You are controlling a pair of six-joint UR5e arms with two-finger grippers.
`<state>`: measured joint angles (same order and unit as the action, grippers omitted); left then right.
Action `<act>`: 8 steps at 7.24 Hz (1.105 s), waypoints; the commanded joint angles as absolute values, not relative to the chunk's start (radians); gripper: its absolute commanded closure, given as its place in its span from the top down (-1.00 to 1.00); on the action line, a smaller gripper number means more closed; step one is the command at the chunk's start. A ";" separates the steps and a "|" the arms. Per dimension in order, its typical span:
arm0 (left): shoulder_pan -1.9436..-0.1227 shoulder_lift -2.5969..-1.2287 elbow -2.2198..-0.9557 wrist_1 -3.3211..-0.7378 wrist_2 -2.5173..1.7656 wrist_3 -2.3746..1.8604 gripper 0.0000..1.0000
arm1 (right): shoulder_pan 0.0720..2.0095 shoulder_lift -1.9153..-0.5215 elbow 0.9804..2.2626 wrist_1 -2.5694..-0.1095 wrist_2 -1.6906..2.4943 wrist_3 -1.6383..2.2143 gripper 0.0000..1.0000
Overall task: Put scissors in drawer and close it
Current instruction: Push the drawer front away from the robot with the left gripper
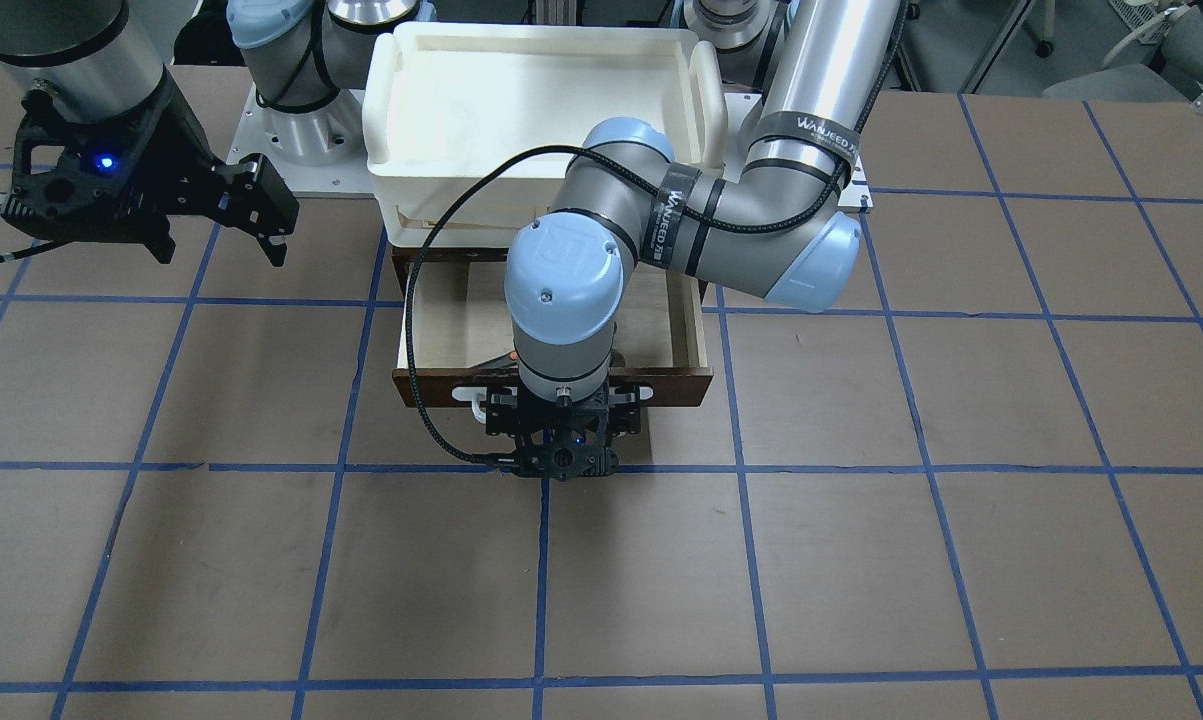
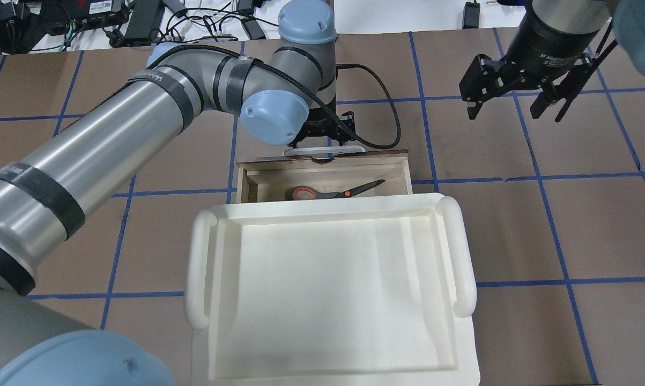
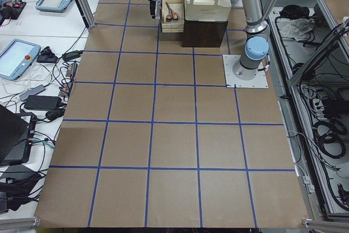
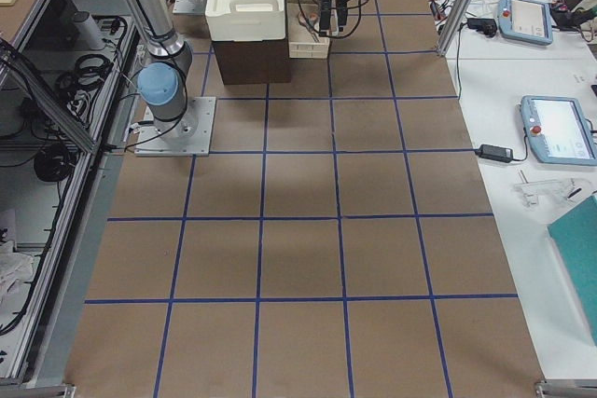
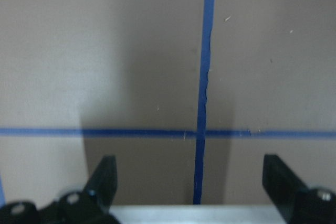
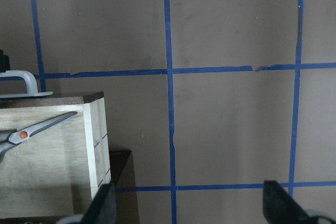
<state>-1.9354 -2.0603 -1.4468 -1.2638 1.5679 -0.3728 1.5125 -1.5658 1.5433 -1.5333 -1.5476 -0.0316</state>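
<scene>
The scissors [image 2: 327, 191] are lying flat inside the open drawer [image 2: 376, 156], their blades pointing toward the robot's right. A white tray [image 2: 196, 268] is sitting on the cabinet above. The left tool [image 5: 190, 163] is hanging at the drawer's front by the white handle [image 2: 349, 150], its fingers spread wide. The right tool [image 2: 507, 104] is hovering over the desk [image 2: 515, 214], well off to the side and also spread wide.

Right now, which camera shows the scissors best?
Overhead exterior: the whole scissors lie in the open drawer. Right wrist shows only blades and pivot; front-facing, the left arm nearly hides them; side views show them tiny.
</scene>
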 commanded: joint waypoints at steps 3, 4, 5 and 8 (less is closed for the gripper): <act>-1.959 -1.964 -1.601 -1.369 1.525 -0.356 0.99 | 1.513 -1.566 1.545 -1.531 -1.548 -0.032 1.00; -1.962 -1.938 -1.605 -1.441 1.513 -0.322 0.99 | 1.513 -1.565 1.545 -1.529 -1.549 -0.032 1.00; -1.962 -1.927 -1.608 -1.474 1.514 -0.318 0.99 | 1.513 -1.565 1.546 -1.528 -1.549 -0.032 1.00; -1.956 -1.931 -1.600 -1.485 1.516 -0.314 0.99 | 1.513 -1.565 1.548 -1.531 -1.549 -0.032 1.00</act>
